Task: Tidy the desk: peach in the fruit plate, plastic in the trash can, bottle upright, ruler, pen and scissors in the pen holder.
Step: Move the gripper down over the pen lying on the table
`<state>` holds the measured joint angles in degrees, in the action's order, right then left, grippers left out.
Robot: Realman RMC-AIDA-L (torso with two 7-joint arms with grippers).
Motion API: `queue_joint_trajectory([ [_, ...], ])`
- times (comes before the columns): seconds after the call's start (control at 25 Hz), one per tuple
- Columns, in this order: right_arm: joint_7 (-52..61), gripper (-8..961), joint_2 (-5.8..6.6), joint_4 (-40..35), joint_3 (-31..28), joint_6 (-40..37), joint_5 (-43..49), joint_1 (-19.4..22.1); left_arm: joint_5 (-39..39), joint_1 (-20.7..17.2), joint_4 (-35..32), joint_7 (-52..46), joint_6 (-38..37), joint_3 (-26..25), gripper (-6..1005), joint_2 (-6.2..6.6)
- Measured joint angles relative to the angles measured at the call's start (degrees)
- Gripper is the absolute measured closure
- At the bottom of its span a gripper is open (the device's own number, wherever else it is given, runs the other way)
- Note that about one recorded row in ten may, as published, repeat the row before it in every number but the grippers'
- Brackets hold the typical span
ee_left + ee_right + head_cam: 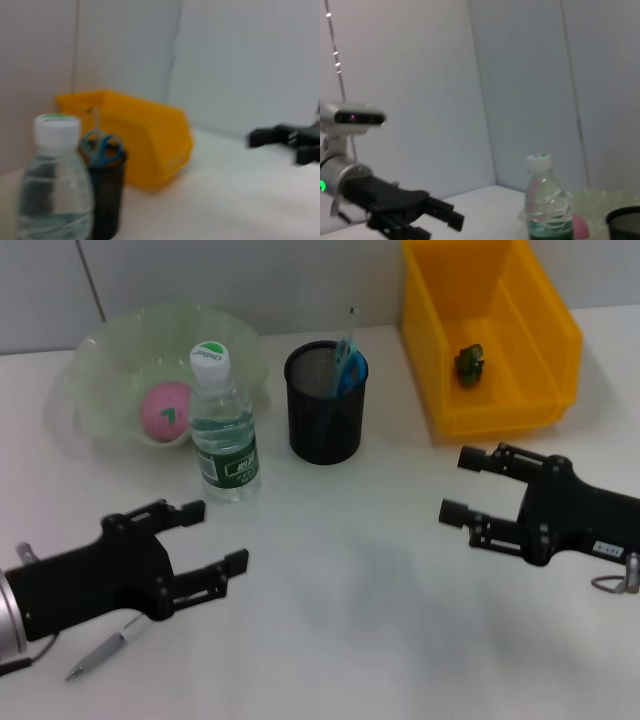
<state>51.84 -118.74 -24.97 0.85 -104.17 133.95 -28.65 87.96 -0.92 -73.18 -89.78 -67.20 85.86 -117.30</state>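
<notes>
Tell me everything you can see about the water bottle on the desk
The water bottle is small and of clear plastic, with a white cap marked in green on top and a green label around its middle. It stands upright, capped, on the white desk, just in front of the pale green fruit plate and left of the black mesh pen holder. Neither gripper touches it.

The white worktop (380,580) holds a few things. A green fruit plate (100,380) sits at ten o'clock. A water bottle (224,425) stands upright just beside it. A black pen holder (326,415) stands near twelve o'clock. A yellow bin (490,350) sits at two o'clock. A pen (100,652) lies at eight o'clock.
</notes>
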Motion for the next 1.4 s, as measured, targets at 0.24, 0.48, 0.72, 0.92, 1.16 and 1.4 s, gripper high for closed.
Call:
queue_joint_trajectory([
  [0.24,2.1,219,0.01,-3.9,6.5,-1.2,0.0,0.0,19.8,-3.1,-16.8,-23.2,1.6,0.6,210,-1.17],
  [0.48,2.0,219,-0.07,-5.6,9.5,-0.7,-0.4,1.2,38.4,-1.7,-26.3,-40.7,-3.1,3.4,213,-1.15],
  [0.72,2.0,219,-0.05,-6.5,9.4,0.3,-2.1,2.0,49.6,5.4,-27.4,-53.6,-12.7,3.5,218,-1.13],
  [0.92,3.8,220,0.31,-6.8,9.4,0.2,-6.4,3.5,54.3,9.4,-29.1,-59.7,-17.7,5.3,225,-1.31],
  [1.16,4.2,220,0.39,-7.4,9.4,0.5,-7.3,4.5,60.8,13.4,-28.5,-62.3,-20.5,9.0,234,-1.34],
  [1.4,3.5,221,0.37,-7.0,9.4,0.8,-7.4,5.0,67.9,17.6,-23.0,-62.5,-21.1,12.7,242,-1.36],
])
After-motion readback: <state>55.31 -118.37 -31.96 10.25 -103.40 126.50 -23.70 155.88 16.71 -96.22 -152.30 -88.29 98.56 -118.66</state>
